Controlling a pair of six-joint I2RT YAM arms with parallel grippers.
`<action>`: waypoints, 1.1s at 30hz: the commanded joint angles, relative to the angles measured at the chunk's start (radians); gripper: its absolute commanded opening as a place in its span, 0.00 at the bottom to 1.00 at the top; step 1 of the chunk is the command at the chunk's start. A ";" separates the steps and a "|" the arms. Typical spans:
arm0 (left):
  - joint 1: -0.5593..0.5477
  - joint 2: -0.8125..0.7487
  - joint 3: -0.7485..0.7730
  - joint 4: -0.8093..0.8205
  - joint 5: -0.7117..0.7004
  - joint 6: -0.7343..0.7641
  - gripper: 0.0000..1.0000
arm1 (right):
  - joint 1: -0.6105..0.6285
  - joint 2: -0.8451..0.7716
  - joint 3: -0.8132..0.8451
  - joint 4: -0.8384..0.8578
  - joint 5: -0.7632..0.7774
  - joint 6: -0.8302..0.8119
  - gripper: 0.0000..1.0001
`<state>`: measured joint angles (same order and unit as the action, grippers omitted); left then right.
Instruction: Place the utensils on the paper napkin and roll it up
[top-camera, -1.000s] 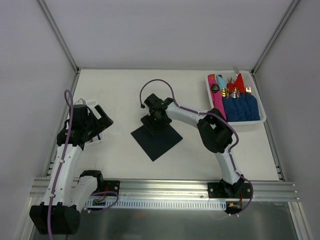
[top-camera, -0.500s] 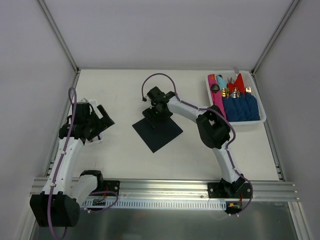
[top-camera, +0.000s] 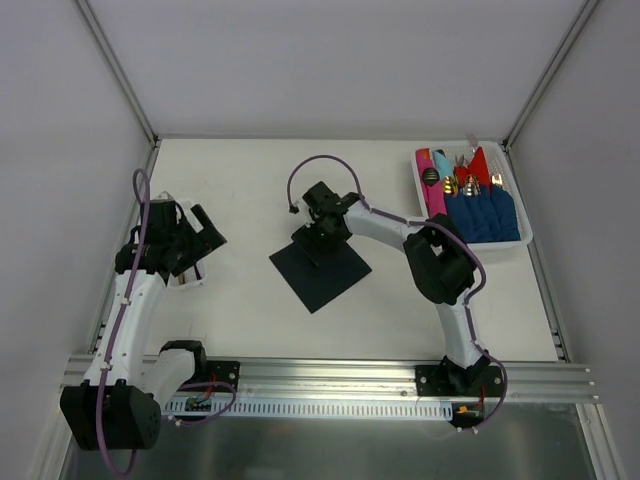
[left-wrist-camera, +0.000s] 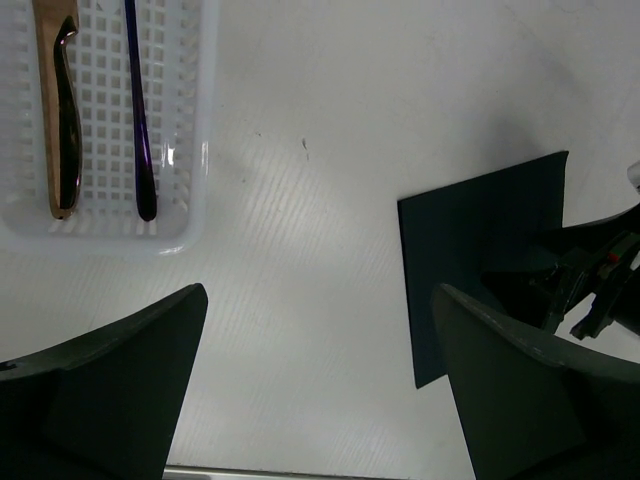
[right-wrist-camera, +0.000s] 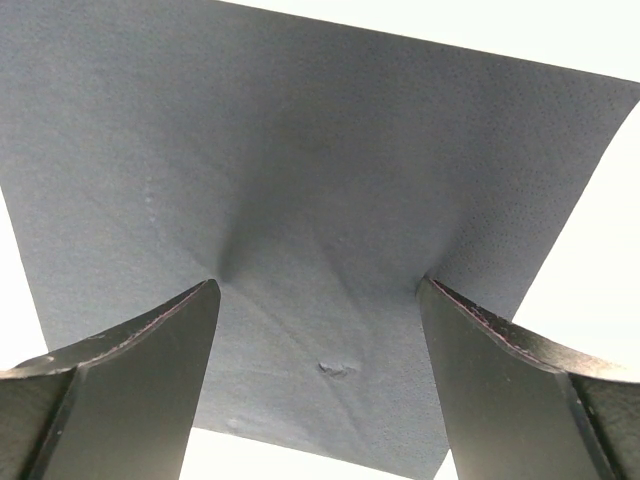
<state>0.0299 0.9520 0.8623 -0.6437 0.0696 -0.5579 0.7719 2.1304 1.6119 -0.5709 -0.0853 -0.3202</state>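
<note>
Here the paper napkin (top-camera: 325, 280) lies flat, diamond-wise, right fingers (right-wrist-camera: 110, 390) splayed wide on it, left fingers (left-wrist-camera: 100, 380) wide.

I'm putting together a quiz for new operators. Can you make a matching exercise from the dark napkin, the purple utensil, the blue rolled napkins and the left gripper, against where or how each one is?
Things:
1. paper napkin
2. purple utensil
3. blue rolled napkins
4. left gripper

Places or states:
A. in the white tray at the far right
B. open, holding nothing
C. in the white basket on the left
D. flat mid-table, under the right gripper

Pairs: 1-D, 2-C, 3-A, 4-B
</note>
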 joint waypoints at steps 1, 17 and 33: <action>0.015 0.001 0.032 -0.030 0.002 0.024 0.98 | 0.020 -0.013 -0.076 -0.053 -0.028 -0.061 0.85; 0.079 0.043 0.112 -0.030 0.036 0.065 0.99 | 0.063 -0.130 0.049 -0.127 -0.065 0.016 0.95; 0.258 0.421 0.415 -0.160 0.007 0.182 0.39 | 0.026 -0.326 0.100 -0.161 -0.224 -0.008 0.99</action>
<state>0.2714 1.3266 1.2297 -0.7544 0.0986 -0.4065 0.8215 1.8584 1.7706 -0.7086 -0.2367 -0.3180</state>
